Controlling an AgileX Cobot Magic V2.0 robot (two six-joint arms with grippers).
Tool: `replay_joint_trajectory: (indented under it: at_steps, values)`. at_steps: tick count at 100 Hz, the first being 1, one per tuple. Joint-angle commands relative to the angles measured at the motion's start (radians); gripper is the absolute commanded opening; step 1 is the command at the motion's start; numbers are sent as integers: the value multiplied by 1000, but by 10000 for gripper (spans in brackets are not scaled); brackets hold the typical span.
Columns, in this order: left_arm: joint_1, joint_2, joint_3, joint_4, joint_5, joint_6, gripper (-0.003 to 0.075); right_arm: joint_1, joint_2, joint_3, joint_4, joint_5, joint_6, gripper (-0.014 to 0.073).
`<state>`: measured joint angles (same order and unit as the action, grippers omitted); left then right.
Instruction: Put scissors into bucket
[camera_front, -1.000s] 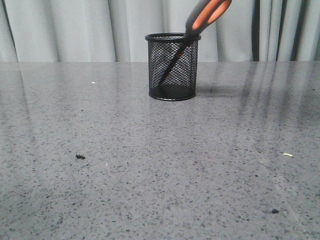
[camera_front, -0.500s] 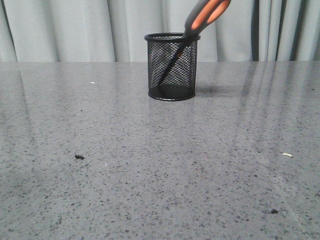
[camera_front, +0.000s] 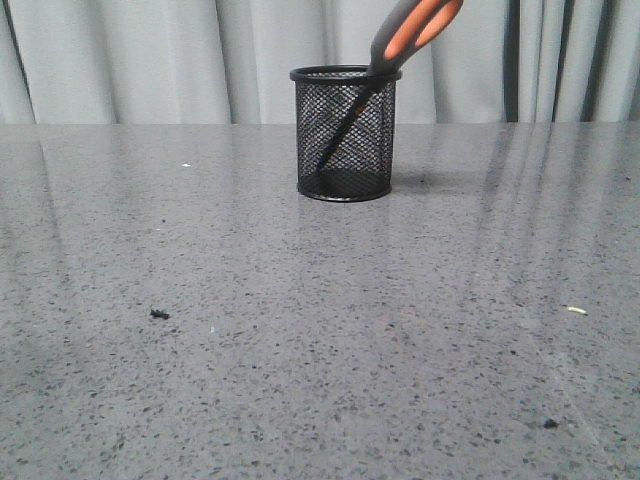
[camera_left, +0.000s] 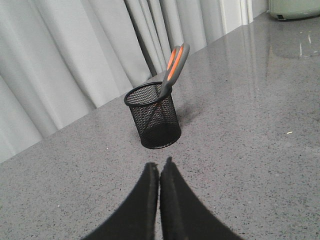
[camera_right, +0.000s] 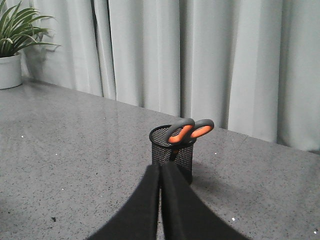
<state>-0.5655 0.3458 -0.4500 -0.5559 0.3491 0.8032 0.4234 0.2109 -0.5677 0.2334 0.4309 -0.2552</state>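
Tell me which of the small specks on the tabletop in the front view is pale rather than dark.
The pale speck near the right edge. The dark crumb at left and the dark spot at lower right are both blackish against the table.

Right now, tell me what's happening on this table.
Nothing is being handled. The scissors stand blades-down in the bucket, leaning against its rim with the orange handles sticking out above. The bucket sits upright on the table. The left gripper and right gripper are both shut, holding nothing, and back from the bucket. The job looks done.
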Motion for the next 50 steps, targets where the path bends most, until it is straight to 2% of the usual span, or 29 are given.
replay_joint_trajectory:
  at_steps: [1, 45, 50]
  values:
    - [-4, 8, -26, -25, -72, -9, -20, 3, 11, -20, -5, -75, -8, -46]
    - [-2, 8, -8, -31, -86, -9, -20, 3, 11, -20, -5, -75, -8, -46]
    - [10, -4, 2, 9, -105, -9, -20, 3, 11, -20, -5, -75, -8, -46]
